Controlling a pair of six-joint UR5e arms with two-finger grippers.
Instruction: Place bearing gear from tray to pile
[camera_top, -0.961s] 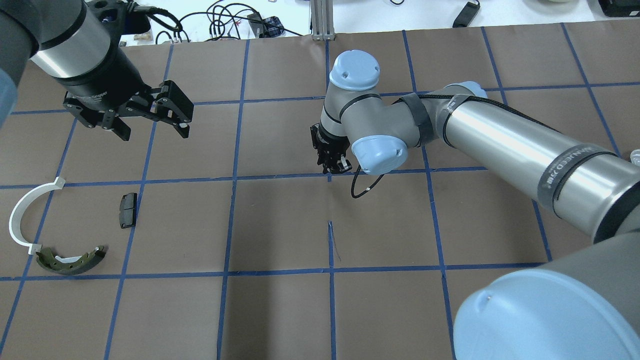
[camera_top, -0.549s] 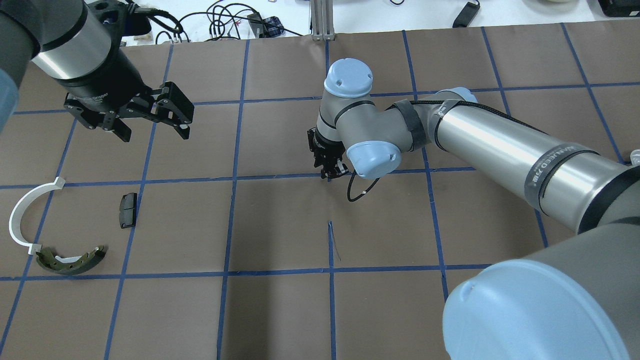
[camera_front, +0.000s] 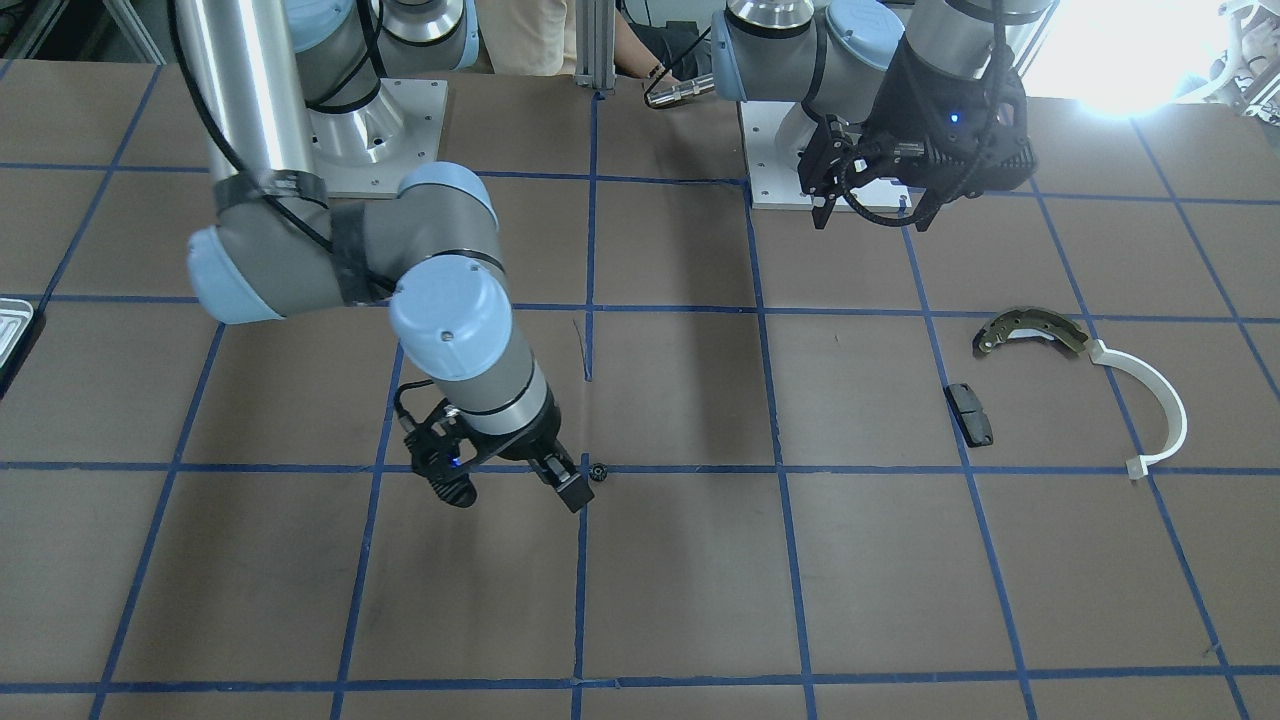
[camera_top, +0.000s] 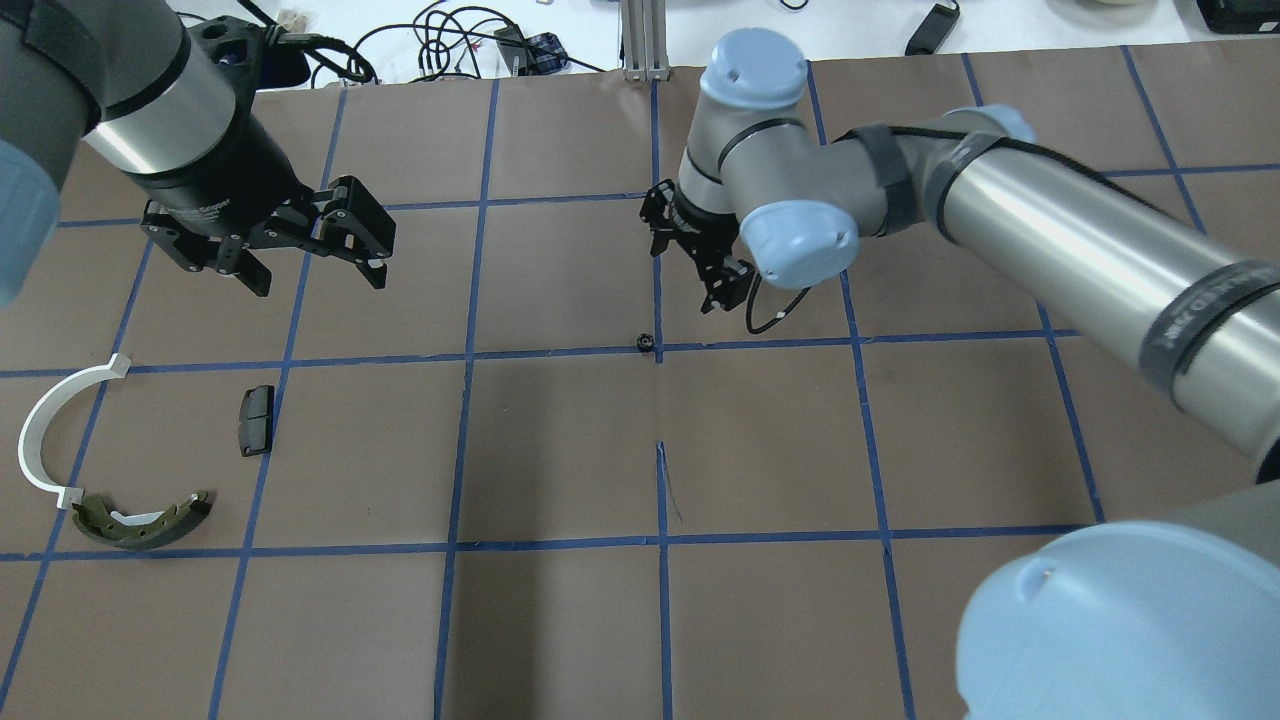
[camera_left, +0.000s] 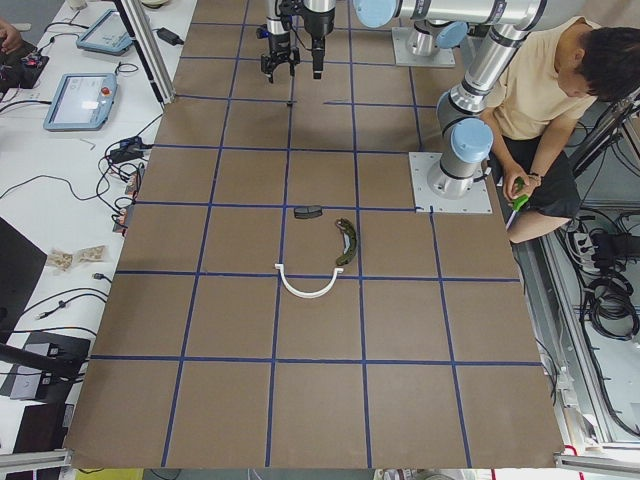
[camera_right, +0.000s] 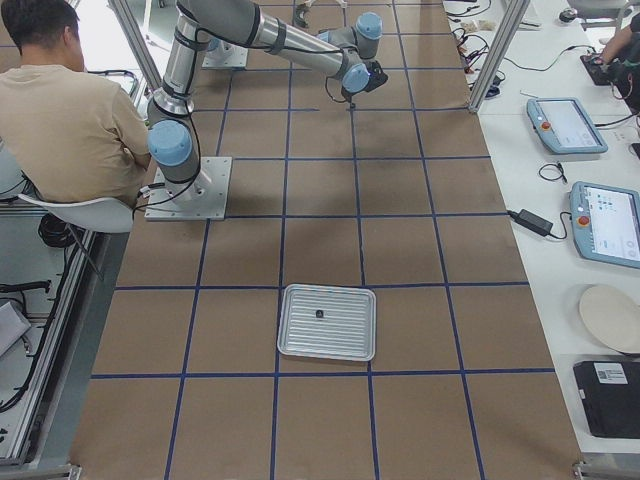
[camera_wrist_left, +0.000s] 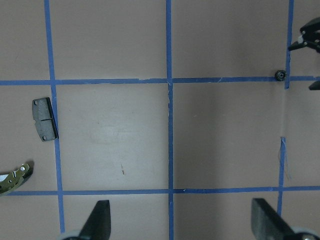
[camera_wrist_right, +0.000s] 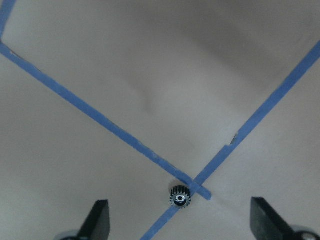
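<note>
The bearing gear (camera_top: 645, 343), small, black and toothed, lies on the brown paper at a blue tape crossing near the table's middle; it also shows in the right wrist view (camera_wrist_right: 180, 196) and the left wrist view (camera_wrist_left: 280, 75). My right gripper (camera_top: 692, 268) hangs open and empty above and just beyond it. My left gripper (camera_top: 315, 272) is open and empty, above the table beyond the pile. The pile is the black pad (camera_top: 256, 420), the white arc (camera_top: 45, 430) and the brake shoe (camera_top: 140, 522). The tray (camera_right: 300, 345) lies far off on my right.
A small dark part (camera_right: 318, 315) lies in the tray. The tray's edge (camera_front: 12, 330) shows at the front view's left border. A person sits behind the robot bases. Cables and tablets lie beyond the table's far edge.
My right gripper was low at the tape crossing; it has opened, risen and drawn back to the far side. The gear now lies uncovered at the crossing. My left gripper barely shifted.
</note>
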